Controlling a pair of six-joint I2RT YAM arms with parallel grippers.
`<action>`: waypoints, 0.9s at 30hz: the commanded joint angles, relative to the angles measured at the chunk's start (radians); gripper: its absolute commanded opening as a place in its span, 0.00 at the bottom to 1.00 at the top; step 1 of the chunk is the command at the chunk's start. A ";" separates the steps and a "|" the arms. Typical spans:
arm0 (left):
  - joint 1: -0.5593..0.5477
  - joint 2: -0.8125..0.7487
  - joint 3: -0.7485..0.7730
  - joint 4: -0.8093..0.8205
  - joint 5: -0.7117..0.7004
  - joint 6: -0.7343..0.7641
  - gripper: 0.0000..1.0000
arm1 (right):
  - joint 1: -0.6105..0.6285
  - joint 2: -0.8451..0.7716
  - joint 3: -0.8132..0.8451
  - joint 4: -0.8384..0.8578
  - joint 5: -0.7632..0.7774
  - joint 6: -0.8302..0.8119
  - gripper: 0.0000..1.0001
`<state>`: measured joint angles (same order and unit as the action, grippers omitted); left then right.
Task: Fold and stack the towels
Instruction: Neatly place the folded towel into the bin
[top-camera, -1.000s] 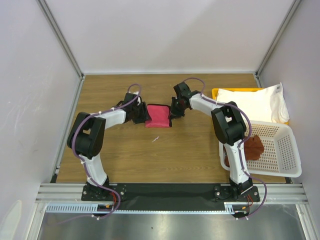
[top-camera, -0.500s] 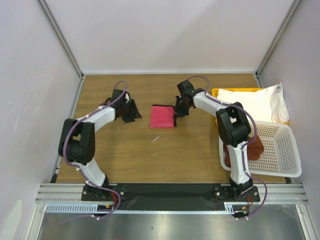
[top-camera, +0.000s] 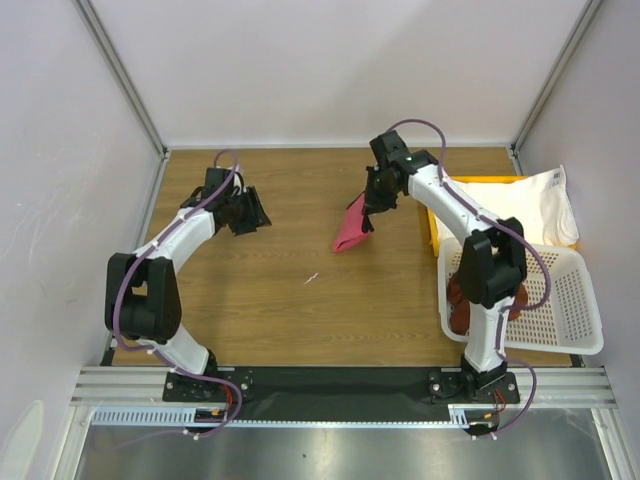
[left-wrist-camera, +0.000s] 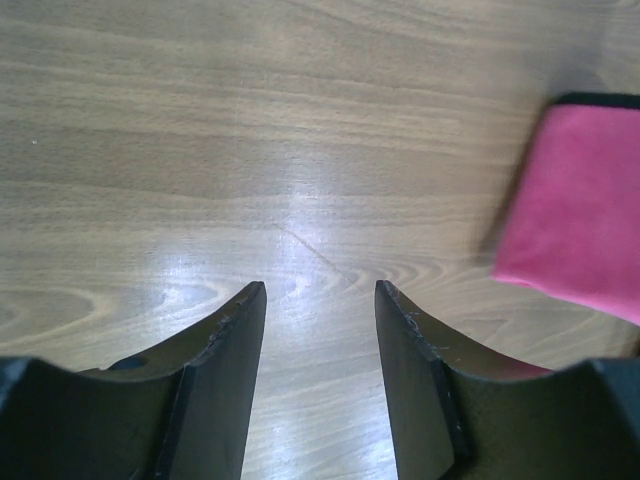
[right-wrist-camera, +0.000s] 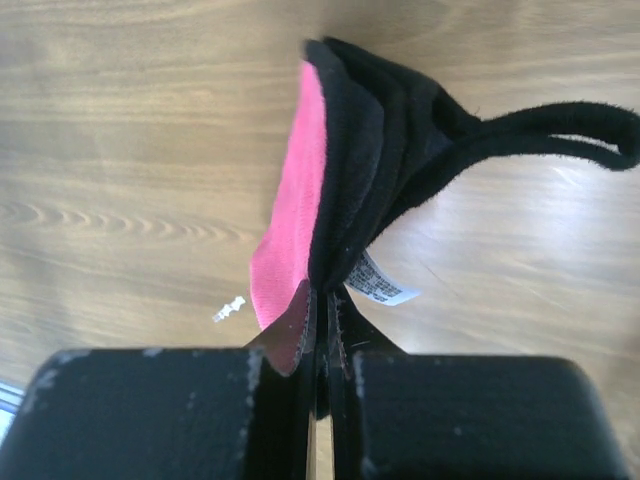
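My right gripper is shut on one edge of the folded magenta-pink towel, which hangs above the table; its black trim and small white tag show in the right wrist view. The same towel fills the right side of the left wrist view. Over bare wood at the far left, my left gripper stands open and holds nothing. A large white towel lies on the yellow tray. A reddish-brown towel sits in the white basket.
A small white scrap lies on the wood in the middle of the table. The basket and tray crowd the right side. Grey walls close in the left, right and far sides.
My right gripper closed on the pink towel's edge and lifted it off the table toward the right. My left gripper drew back to the left.
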<state>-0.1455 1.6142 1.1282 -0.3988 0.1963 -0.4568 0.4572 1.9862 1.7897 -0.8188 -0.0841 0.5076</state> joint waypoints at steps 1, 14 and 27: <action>0.009 -0.033 0.027 -0.011 0.031 0.047 0.53 | -0.035 -0.125 0.031 -0.114 0.023 -0.090 0.00; 0.026 -0.014 0.027 0.005 0.114 0.067 0.54 | -0.228 -0.420 0.031 -0.338 0.050 -0.371 0.00; 0.038 0.000 0.027 0.011 0.129 0.073 0.54 | -0.525 -0.534 -0.104 -0.163 -0.106 -0.690 0.00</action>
<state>-0.1165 1.6165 1.1282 -0.4061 0.3019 -0.4084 -0.0158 1.4681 1.6905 -1.0847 -0.1261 -0.0471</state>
